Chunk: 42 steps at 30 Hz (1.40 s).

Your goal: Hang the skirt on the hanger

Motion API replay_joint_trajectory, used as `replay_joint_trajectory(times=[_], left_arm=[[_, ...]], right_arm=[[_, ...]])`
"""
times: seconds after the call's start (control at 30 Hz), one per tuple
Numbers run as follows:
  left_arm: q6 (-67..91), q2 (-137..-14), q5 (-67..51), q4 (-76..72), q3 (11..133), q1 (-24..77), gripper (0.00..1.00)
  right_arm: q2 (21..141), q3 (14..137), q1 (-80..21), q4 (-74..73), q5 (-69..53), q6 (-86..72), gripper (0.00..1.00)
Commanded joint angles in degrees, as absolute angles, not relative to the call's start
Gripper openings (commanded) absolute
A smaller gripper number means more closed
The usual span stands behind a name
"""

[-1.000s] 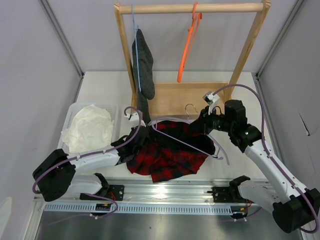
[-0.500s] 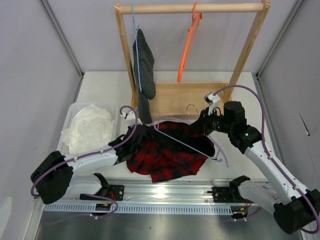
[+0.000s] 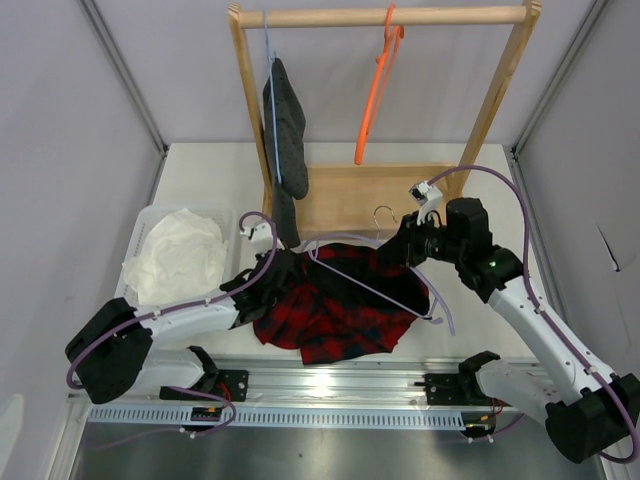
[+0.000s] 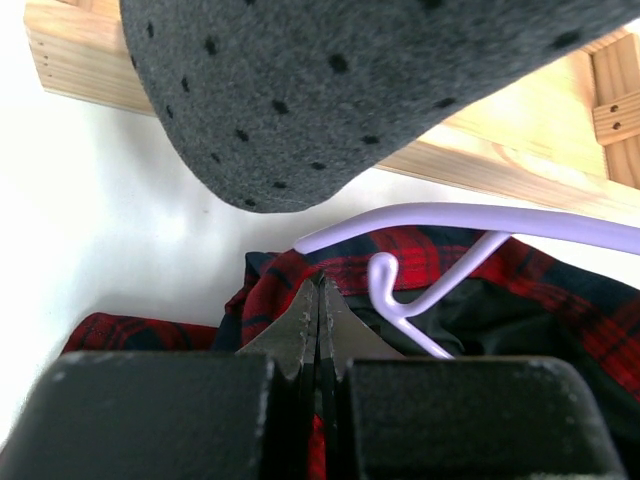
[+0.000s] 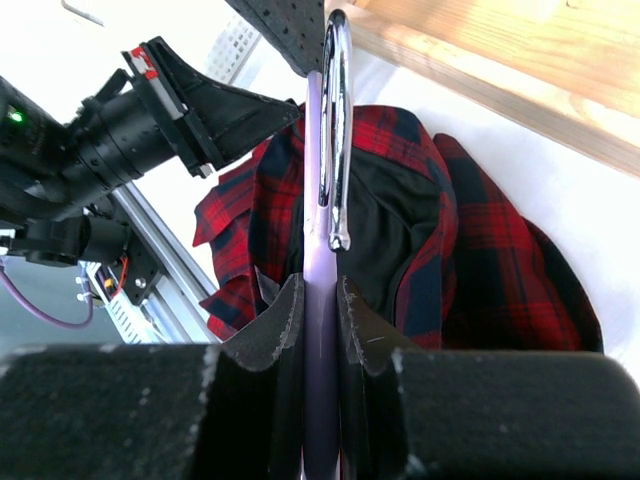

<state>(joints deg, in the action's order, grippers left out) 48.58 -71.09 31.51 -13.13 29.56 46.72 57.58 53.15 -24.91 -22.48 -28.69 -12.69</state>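
The red-and-black plaid skirt lies bunched on the table in front of the rack base. The lilac hanger slants across the top of it, silvery hook toward the rack. My right gripper is shut on the hanger's neck just below the hook; the right wrist view shows the lilac stem between the fingers, above the skirt. My left gripper is shut at the skirt's left edge. In the left wrist view its jaws pinch red fabric, beside the hanger's end.
A wooden rack stands behind, carrying an orange hanger and a dark grey dotted garment on a light blue hanger. That garment hangs low over my left gripper. A white basket with white cloth sits at the left.
Both arms have shifted only slightly; the right wrist has only turned a little with the hanger. Both grips are unchanged.
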Motion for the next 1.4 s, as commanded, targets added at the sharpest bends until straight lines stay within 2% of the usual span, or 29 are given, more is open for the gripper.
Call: replay_joint_trajectory(times=[0.0,0.2,0.47,1.1,1.37], left_arm=[[50.89,-71.54,34.36,-15.47,30.15,46.23,0.0],[53.78,-71.46,36.38,-12.66,30.85,46.23,0.0],[65.91,-73.82,41.22,1.3,36.64,46.23,0.0],[82.52,-77.08,43.15,12.56,41.31,46.32,0.0],[85.52,-77.43,42.45,11.87,41.84,46.58,0.0]], right_arm=[[57.31,56.78,-24.87,-21.62,-29.09,-14.33,0.0],[57.48,56.95,-24.35,-21.27,-29.62,-14.94,0.0],[57.92,56.78,-24.35,-21.45,-30.32,-14.94,0.0],[58.09,57.22,-24.17,-21.89,-30.85,-15.73,0.0],[58.01,56.51,-24.43,-21.71,-29.54,-16.78,0.0]])
